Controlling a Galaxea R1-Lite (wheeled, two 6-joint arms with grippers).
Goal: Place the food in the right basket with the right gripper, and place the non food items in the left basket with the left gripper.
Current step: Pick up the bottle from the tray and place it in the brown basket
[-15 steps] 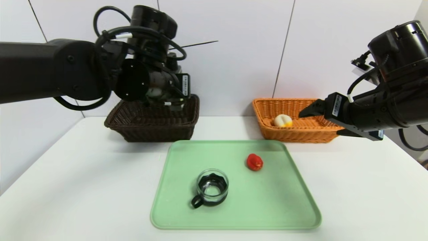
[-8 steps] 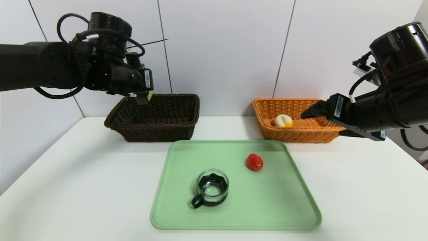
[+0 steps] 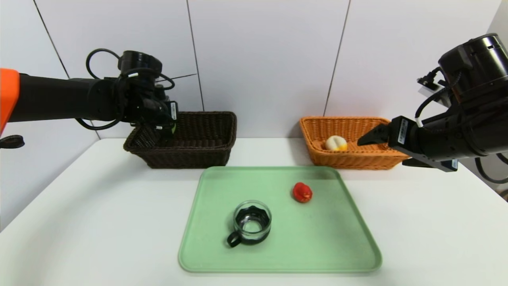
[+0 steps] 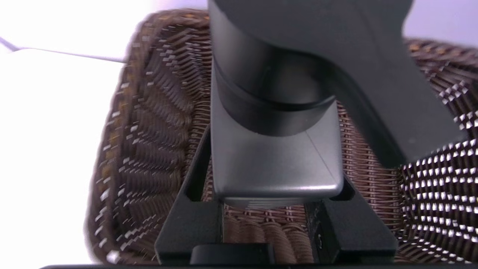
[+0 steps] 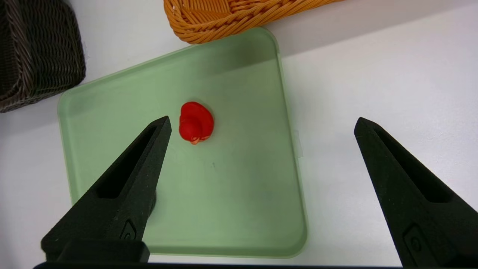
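My left gripper (image 3: 164,129) hangs over the left end of the dark brown basket (image 3: 186,155), shut on a grey and black non-food item (image 4: 276,160). In the left wrist view the left gripper (image 4: 276,186) has the basket's weave (image 4: 149,123) right beneath it. My right gripper (image 3: 381,149) hovers open and empty in front of the orange basket (image 3: 349,161), which holds a white and yellow food piece (image 3: 335,143). A red toy duck (image 3: 302,192) lies on the green tray (image 3: 278,254); in the right wrist view this red duck (image 5: 196,122) sits by one finger of the right gripper (image 5: 262,120).
A glass cup (image 3: 252,222) with a black handle stands on the tray's left half. The tray (image 5: 224,209) lies mid-table in front of both baskets. White table (image 3: 79,222) spreads to either side, and a white panelled wall stands behind the baskets.
My left arm has swung left and down with its item, from above the dark basket's middle to its left end. The right arm has hardly moved.
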